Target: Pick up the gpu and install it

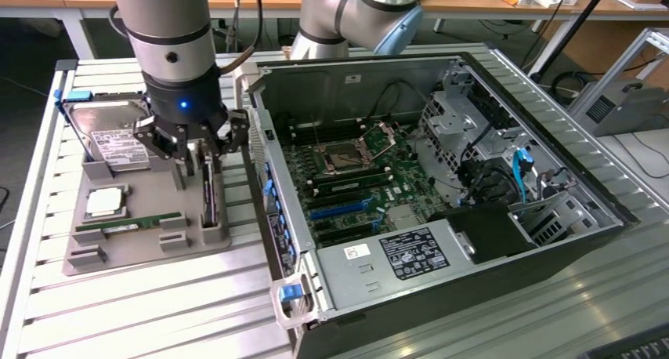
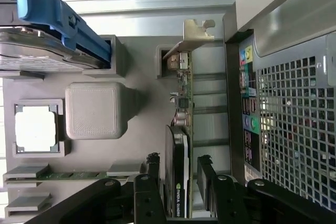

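The robot arm's black gripper (image 1: 199, 164) is lowered over a grey moulded holder tray (image 1: 146, 253) that sits on the slatted metal desk (image 1: 157, 312), just beside the open black computer case (image 1: 418, 69) on the exterior view's left.

The gpu (image 1: 210, 198), a thin green circuit card with a black shroud on one face and a silver metal bracket (image 2: 197, 32) at one end, stands on its long edge in a slot of the tray, at the side nearest the case.

In the wrist view the gripper (image 2: 178, 162) straddles the gpu (image 2: 185, 98). The black fingers (image 2: 153, 170) are apart, one on each side of the card near the end away from the bracket. A narrow gap shows between each finger and the card, so they are not clamped on it.

Elsewhere on the tray (image 2: 142, 129) lie a silver hard drive with a white label (image 1: 113, 139), a square silver processor chip (image 1: 105, 202) and a narrow green memory stick (image 1: 131, 223), all on the far side of the gpu from the case.
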